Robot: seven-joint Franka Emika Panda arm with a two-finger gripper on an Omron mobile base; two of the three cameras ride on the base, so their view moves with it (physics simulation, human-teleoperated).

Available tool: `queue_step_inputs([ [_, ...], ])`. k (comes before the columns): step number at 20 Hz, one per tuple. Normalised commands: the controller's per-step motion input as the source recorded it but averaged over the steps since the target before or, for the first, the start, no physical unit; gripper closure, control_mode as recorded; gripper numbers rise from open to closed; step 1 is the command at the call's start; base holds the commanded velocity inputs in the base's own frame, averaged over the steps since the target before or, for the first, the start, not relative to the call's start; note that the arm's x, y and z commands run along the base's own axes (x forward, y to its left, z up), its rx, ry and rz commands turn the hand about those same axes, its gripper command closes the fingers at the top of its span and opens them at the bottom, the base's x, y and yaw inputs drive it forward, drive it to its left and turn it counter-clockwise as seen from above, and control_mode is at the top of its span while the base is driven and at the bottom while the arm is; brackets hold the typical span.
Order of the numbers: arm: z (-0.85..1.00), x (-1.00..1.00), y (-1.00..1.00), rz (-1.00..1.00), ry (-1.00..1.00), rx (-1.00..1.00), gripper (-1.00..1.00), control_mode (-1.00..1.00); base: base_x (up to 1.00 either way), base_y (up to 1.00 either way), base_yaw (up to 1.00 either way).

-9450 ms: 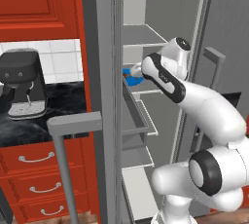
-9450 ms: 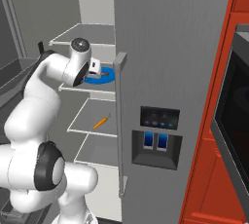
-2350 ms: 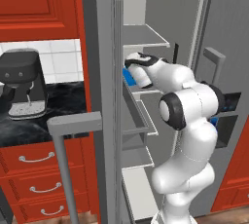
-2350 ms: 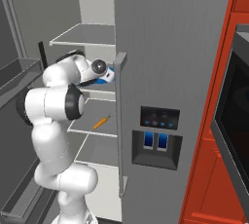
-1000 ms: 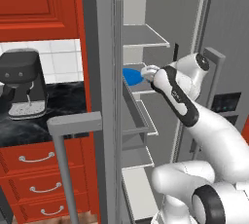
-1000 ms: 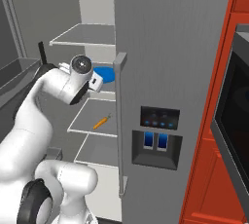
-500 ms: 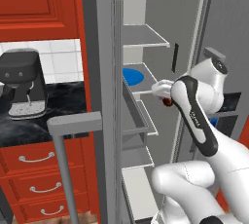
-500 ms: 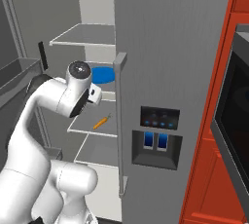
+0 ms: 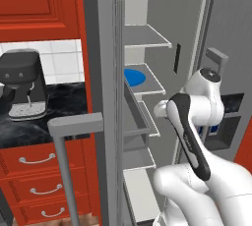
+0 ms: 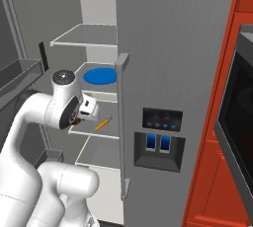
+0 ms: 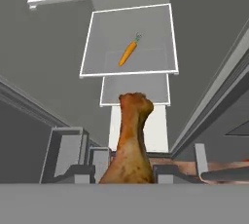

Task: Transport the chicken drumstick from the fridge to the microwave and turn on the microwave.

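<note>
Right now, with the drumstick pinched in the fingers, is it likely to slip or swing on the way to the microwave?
The chicken drumstick stands straight up from the gripper, so it is probably stiff. Held at its thick end, the long bone end could pivot. Its surface looks matte and rough, so it may not be very slippery.

Matt grey fridge (image 10: 173, 48), rough drumstick (image 11: 130, 145)

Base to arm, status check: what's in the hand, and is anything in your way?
Hand shut on chicken drumstick. Out in front of the open fridge; blue plate bare on its shelf. Carrot on lower shelf, clear of the hand.
</note>
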Motion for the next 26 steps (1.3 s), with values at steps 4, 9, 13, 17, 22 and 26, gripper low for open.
queue_step_inputs([
  [4,-0.35,-0.18,-0.19,0.02,0.11,-0.16,1.00,-1.00,0.00,0.00,0.00],
  [9,-0.07,0.00,-0.10,0.02,0.05,-0.02,1.00,-1.00,0.00,0.00,0.00],
  [13,0.00,0.00,0.00,0.01,0.00,0.00,1.00,-1.00,0.00,0.00,0.00],
  [17,0.00,0.00,0.00,0.01,0.00,0.00,1.00,-1.00,0.00,0.00,0.00],
  [22,0.00,0.00,0.00,0.01,0.00,0.00,1.00,-1.00,0.00,0.00,0.00],
  [26,0.00,0.00,0.04,0.01,-0.01,-0.01,1.00,1.00,-0.03,0.00,0.01],
])
